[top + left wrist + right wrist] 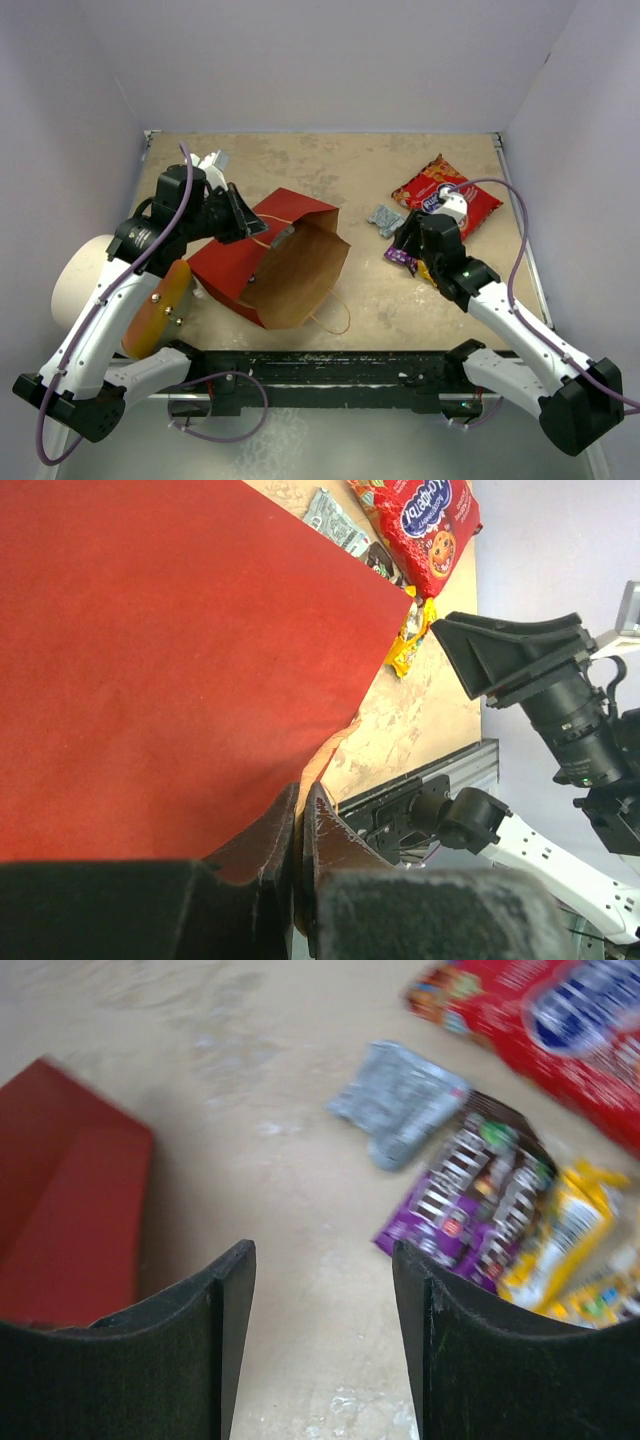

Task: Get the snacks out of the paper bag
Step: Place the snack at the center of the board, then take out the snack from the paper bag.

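The paper bag point(290, 265) lies on its side mid-table, red outside, brown inside, mouth toward the right. My left gripper point(243, 214) is shut on the bag's upper handle; in the left wrist view its jaws pinch the brown handle beside the red face point(170, 660). The red cookie bag point(447, 193), silver-grey packet point(384, 219) and purple packet point(398, 257) lie on the table at right. My right gripper point(408, 238) is open and empty above the table point(323, 1290), near the purple packet point(470, 1205), the yellow-orange packet point(560, 1235) and the silver-grey one point(400, 1100).
A white cylinder point(85, 280) with an orange end point(158, 310) lies at the left beside my left arm. White walls enclose the table on three sides. A black rail point(320, 365) runs along the near edge. A string handle point(335, 318) trails from the bag.
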Robot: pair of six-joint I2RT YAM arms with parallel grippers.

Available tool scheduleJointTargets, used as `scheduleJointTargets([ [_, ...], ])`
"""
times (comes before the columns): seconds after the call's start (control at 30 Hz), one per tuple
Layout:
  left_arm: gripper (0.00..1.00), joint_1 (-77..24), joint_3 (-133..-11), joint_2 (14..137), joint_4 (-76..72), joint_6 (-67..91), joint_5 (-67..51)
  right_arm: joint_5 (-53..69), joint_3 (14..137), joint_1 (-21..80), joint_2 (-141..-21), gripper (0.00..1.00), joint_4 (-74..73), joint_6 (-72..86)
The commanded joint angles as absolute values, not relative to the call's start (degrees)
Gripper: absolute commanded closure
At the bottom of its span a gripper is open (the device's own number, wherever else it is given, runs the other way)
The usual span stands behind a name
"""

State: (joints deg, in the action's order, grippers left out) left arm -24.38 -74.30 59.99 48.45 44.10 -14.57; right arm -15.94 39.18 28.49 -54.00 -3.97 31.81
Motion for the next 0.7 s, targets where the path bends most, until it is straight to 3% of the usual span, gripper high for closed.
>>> scheduleJointTargets([
  [0.0, 0.93, -24.0, -73.6, 58.5, 46.2, 45.2, -15.2, 5.1, 38.4, 28.7, -53.4, 0.41, 10.8, 16.2],
  [0.2, 0.94, -24.0, -73.5, 57.5, 47.2, 45.7, -15.4, 24.5, 36.9, 33.6, -53.9, 0.42, 20.8, 4.7],
  [0.37, 0.94, -24.0, -73.9, 56.9, 47.5, 45.9, -15.4, 29.8, 38.6, 45.2, -55.5, 0.39, 20.3, -11.7],
  [0.67, 0.94, -24.0, -75.6, 57.9, 50.7, 46.1, -15.7, 27.6, 43.6, 55.0, -70.4, 0.39, 24.4, -34.5],
])
